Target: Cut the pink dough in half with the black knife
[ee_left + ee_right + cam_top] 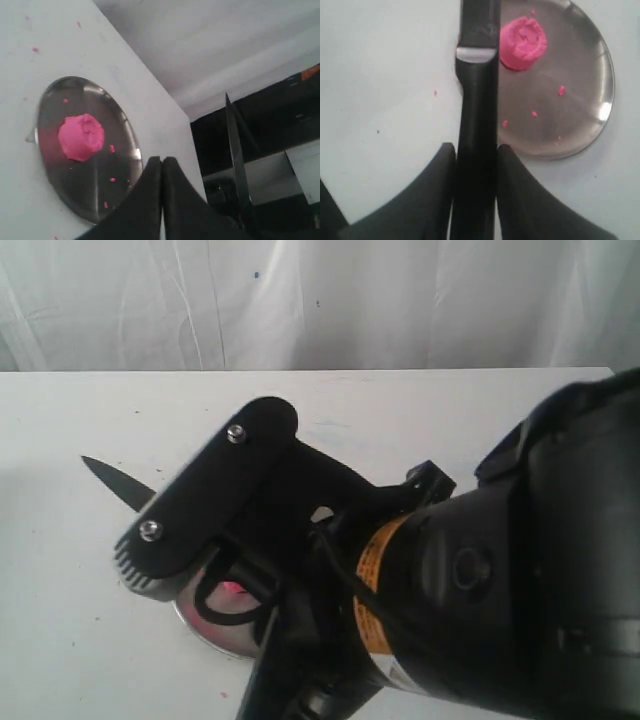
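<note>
One pink dough lump barely visible in exterior view, on steel plate on white counter, behind right arm.

Left wrist: left claw clenched, empty (fingers touching).

Right wrist: right claw grasping black knife handle, dough uncut beside blade.

A large black hand fills the middle of the white tabletop. The pointed tip of the black knife juts out past it. Beneath the hand, a steel plate's rim and a glimpse of the pink dough show.
</note>
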Motion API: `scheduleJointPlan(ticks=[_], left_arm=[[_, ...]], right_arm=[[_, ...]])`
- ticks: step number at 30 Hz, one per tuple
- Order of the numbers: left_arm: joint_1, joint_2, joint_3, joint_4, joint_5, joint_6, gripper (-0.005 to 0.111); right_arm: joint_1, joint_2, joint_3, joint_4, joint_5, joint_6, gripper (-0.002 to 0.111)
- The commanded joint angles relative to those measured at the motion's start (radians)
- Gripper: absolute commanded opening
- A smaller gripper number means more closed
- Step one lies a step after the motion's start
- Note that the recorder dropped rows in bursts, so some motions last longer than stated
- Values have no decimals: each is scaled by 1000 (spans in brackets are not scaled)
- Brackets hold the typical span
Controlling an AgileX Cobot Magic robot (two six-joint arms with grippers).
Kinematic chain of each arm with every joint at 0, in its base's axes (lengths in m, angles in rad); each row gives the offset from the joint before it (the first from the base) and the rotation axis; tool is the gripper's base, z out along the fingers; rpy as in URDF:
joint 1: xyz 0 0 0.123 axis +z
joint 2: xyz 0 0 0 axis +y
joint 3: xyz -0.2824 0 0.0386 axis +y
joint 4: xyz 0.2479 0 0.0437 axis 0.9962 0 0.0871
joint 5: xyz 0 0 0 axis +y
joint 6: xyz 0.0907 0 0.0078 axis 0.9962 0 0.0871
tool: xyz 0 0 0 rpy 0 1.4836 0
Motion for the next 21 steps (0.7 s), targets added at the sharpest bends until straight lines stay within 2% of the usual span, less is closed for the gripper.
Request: scheduleJointPlan(ticks=[1,3,6,9,13,15,21], left_arm=[[0,93,-44,-57,29,49,10],[0,161,-44,-118,21,63,19],[0,244,-44,-273,-15,178,35],[0,312,-57,-544,-10,439,45],[0,377,-112,-853,85,849,45],[0,399,-135,-861,122,952,45],[0,430,-168,-861,171,966,45]], right_arm=[[35,-9,-60,-27,-34,-5,7],[44,5,-89,-27,-23,-3,7],[45,39,-113,-27,-16,-3,7],[45,72,-129,-27,-16,-3,7],[45,111,-144,-36,6,52,7],[43,119,-146,-50,14,98,7],[43,117,-146,-77,31,181,7]])
